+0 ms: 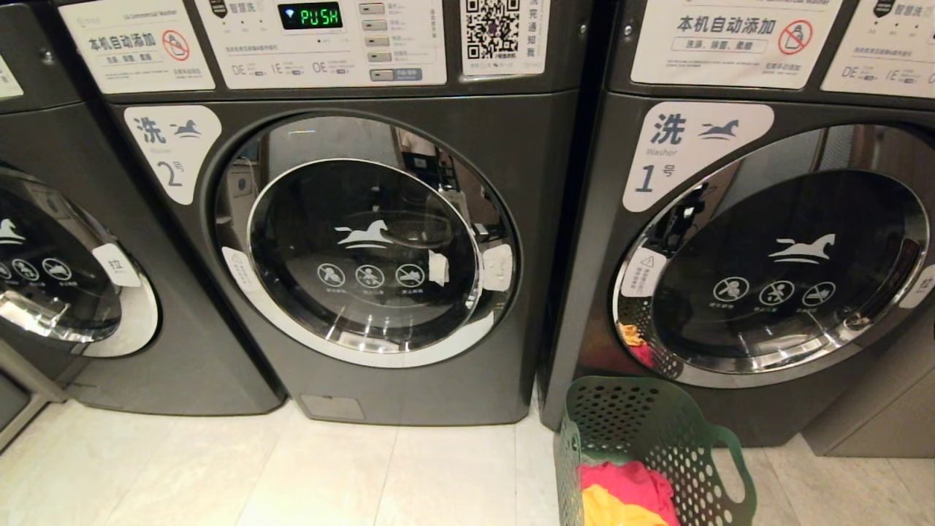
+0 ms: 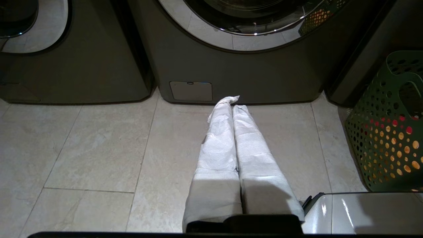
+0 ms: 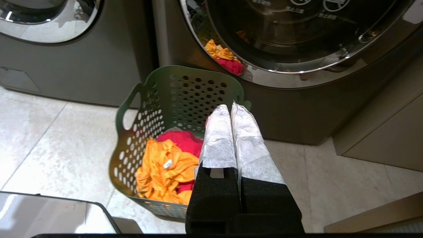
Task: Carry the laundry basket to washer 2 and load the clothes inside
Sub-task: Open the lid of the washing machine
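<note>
Here the laundry basket (image 1: pixel 650 446) holds yellow and pink-red clothes (image 1: pixel 624 497) before washer 1 (image 1: pixel 730 256); both fingers closed, empty.

Three front-loading washers stand in a row: washer 2 (image 1: pixel 380 241) in the middle, the washer labelled 1 (image 1: pixel 767 256) on one side, and a third washer (image 1: pixel 66 270) cut by the frame edge on the other, whose number is out of sight. One laundry basket (image 1: pixel 650 438) sits on the floor, and two garments show in it, one yellow garment (image 3: pixel 165 168) and one pink-red garment (image 3: pixel 183 140) (anything lying beneath them cannot be made out). Two pincers appear, one left pincer (image 2: pixel 233 101) and one right pincer (image 3: pixel 230 107), each with two white-wrapped fingers pressed together.
</note>
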